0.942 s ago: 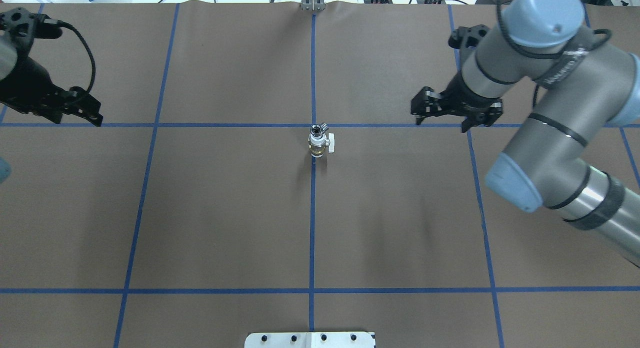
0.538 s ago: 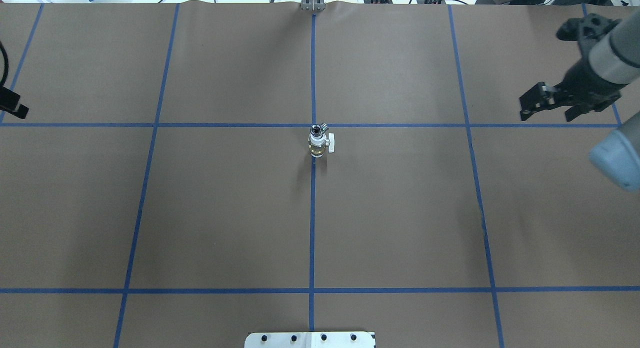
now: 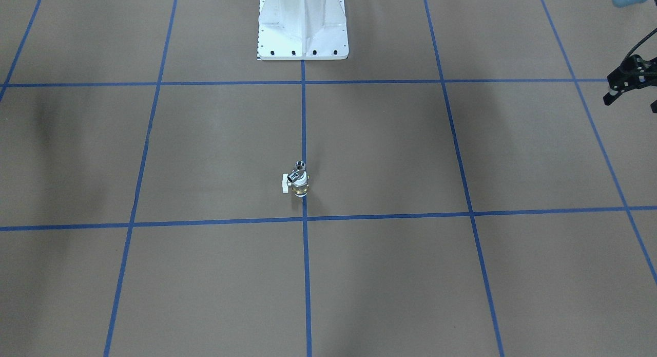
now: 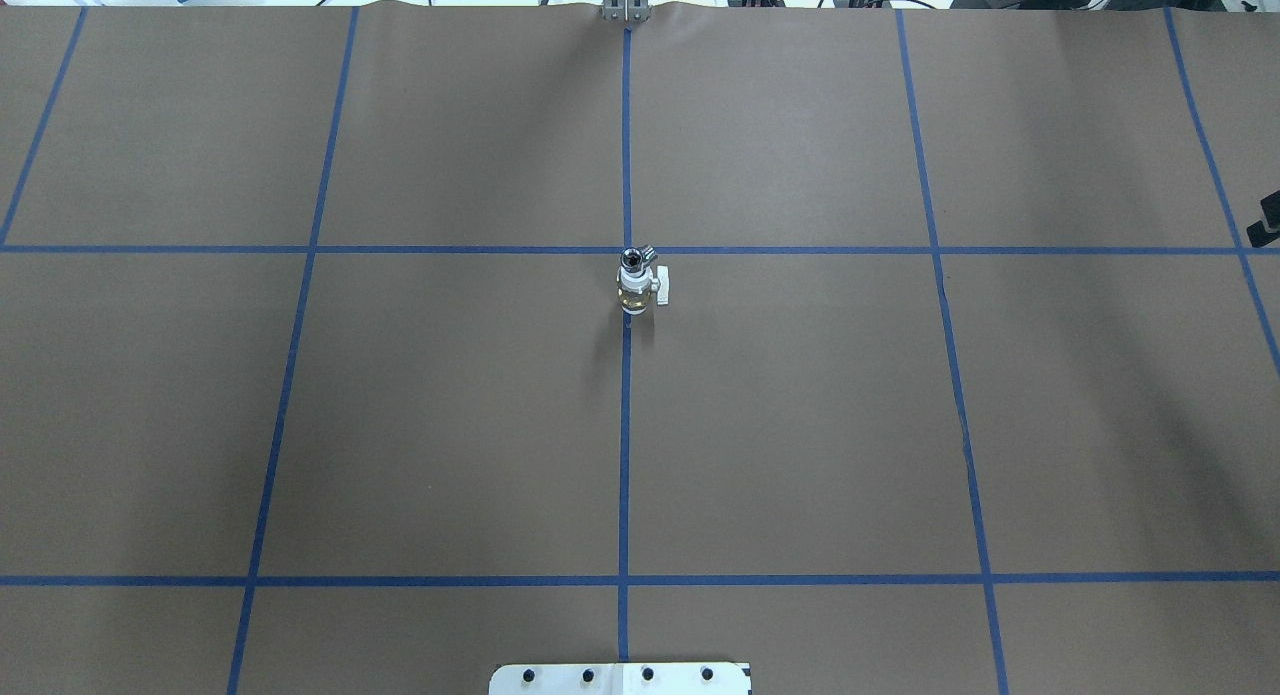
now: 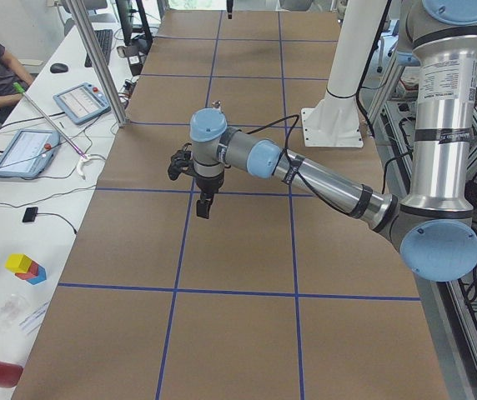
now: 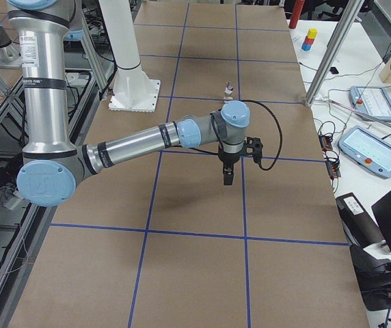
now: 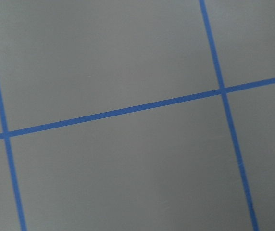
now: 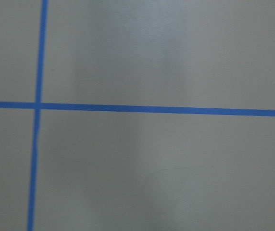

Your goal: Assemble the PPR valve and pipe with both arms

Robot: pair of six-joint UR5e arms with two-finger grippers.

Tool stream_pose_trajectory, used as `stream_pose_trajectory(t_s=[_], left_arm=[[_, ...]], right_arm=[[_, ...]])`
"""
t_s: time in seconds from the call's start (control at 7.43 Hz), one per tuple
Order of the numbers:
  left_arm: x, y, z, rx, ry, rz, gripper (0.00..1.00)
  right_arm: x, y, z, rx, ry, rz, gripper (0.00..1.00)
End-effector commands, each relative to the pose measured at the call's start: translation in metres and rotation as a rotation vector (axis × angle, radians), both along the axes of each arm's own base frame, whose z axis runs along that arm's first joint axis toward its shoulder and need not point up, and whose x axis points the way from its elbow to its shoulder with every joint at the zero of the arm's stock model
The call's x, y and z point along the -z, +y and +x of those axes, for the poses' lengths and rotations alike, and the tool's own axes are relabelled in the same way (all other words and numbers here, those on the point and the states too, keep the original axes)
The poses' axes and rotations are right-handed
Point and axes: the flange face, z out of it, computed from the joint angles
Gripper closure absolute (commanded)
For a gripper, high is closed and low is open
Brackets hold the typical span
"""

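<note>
The PPR valve (image 4: 636,293), brass middle with white ends and a white side handle, stands upright at the table's centre on the blue cross. The silver pipe fitting (image 4: 634,257) sits on its top end. Both also show in the front view: the valve (image 3: 300,186) and the fitting (image 3: 297,171). No gripper is near them. My left gripper (image 3: 632,101) hangs at the table's far left side, fingers spread and empty. Of my right gripper only a black tip (image 4: 1270,220) shows at the overhead view's right edge; I cannot tell its state. Both wrist views show only brown paper and blue tape.
The white pedestal base (image 3: 303,23) stands at the robot's side of the table. My left arm (image 5: 305,171) and right arm (image 6: 147,140) reach out high over the table's two ends. Operators' tablets (image 5: 80,102) and cables lie on the side bench.
Both arms have swung outward, away from the centre, and left the overhead view almost wholly. The valve with the fitting on it has not moved.
</note>
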Motion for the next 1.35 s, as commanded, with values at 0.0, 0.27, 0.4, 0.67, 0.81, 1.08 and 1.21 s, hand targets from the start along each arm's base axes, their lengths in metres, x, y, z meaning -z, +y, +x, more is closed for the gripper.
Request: stream_pose_trajectory(t_s=[0.0,0.27,0.4,0.67,0.81,1.08,1.21], left_arm=[[-0.034,-0.004,-0.026,-0.018,0.020,-0.005,0.00],[-0.037,-0.005,-0.028,-0.022,0.002,0.000,0.00],[-0.034,-0.004,-0.029,-0.028,0.002,0.013,0.00],[-0.045,-0.007,-0.028,-0.031,0.005,-0.009,0.00],[-0.046,-0.007,-0.029,-0.030,0.007,-0.012,0.00],[-0.058,-0.008,-0.043,-0.028,0.006,-0.010,0.00],[-0.058,-0.008,-0.053,-0.016,0.005,-0.005,0.00]], right_arm=[[-0.028,0.016,0.040,0.004,-0.043,0.001,0.01],[-0.030,0.018,0.048,-0.011,-0.055,-0.002,0.00],[-0.032,0.019,0.054,-0.022,-0.055,-0.004,0.00],[-0.040,0.026,0.058,-0.030,-0.049,-0.021,0.00],[-0.039,0.027,0.063,-0.040,-0.043,-0.015,0.00],[-0.029,0.027,0.070,-0.055,0.022,0.022,0.01],[-0.032,0.031,0.070,-0.054,0.023,0.017,0.00]])
